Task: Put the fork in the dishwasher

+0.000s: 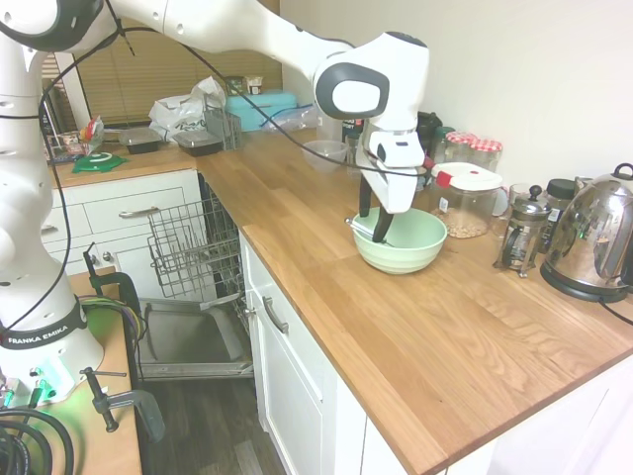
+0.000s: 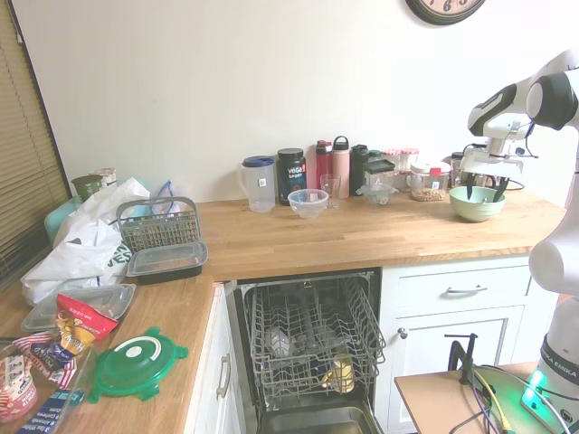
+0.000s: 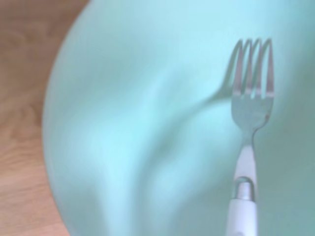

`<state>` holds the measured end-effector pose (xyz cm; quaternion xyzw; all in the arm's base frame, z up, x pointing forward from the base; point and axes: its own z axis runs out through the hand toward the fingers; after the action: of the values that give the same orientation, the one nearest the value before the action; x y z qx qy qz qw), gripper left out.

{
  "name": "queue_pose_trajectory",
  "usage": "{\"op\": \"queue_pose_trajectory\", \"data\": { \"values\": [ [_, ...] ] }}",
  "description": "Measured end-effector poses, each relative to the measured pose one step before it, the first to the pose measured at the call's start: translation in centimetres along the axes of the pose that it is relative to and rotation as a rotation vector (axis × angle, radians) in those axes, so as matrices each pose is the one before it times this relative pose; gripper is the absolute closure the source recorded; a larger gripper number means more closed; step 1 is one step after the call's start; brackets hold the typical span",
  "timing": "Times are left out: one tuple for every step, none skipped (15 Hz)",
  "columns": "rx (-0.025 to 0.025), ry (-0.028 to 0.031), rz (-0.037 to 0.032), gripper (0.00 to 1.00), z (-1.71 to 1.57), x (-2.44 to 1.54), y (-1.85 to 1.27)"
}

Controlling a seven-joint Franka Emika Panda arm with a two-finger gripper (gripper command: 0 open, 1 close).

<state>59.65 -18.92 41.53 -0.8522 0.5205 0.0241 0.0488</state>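
The silvery fork [image 3: 252, 98] lies in the mint-green bowl [image 3: 138, 123], tines on the inner wall and handle running toward the rim. That bowl [image 1: 413, 243] stands on the wooden counter by the back wall. My gripper [image 1: 374, 220] is open and low over the bowl's left rim, its fingers on either side of where the fork's handle lies; the handle is mostly in view there. From the other side the gripper [image 2: 484, 191] dips into the bowl [image 2: 477, 206]. The dishwasher [image 1: 188, 252] stands open to the left, wire rack [image 2: 312, 339] pulled out.
A lidded jar [image 1: 465, 198], a French press [image 1: 521, 233] and a kettle [image 1: 593, 237] stand right of the bowl. A clear bowl [image 1: 321, 153] and bottles [image 2: 330, 167] line the wall. The dishwasher door [image 1: 193, 341] lies flat above the floor.
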Motion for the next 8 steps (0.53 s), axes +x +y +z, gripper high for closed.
{"op": "queue_pose_trajectory", "data": {
  "values": [
    [-0.00954,0.00029,0.00217,1.0,0.163,-0.127,-0.085],
    [-0.00654,-0.00312,0.00401,1.0,0.023,-0.008,0.078],
    [-0.00388,-0.00325,0.00346,1.0,-0.03,0.072,0.108],
    [-0.00279,-0.00218,0.00257,1.0,-0.025,0.068,0.062],
    [-0.00254,-0.00211,0.002,1.0,0.018,0.033,-0.001],
    [-0.00129,-0.001,0.00186,1.0,-0.014,0.038,-0.014],
    [0.00012,0.00038,0.00142,1.0,-0.037,0.045,0.027],
    [-0.00002,0.00013,0.00076,1.0,-0.005,0.025,0.025]
  ]
}}
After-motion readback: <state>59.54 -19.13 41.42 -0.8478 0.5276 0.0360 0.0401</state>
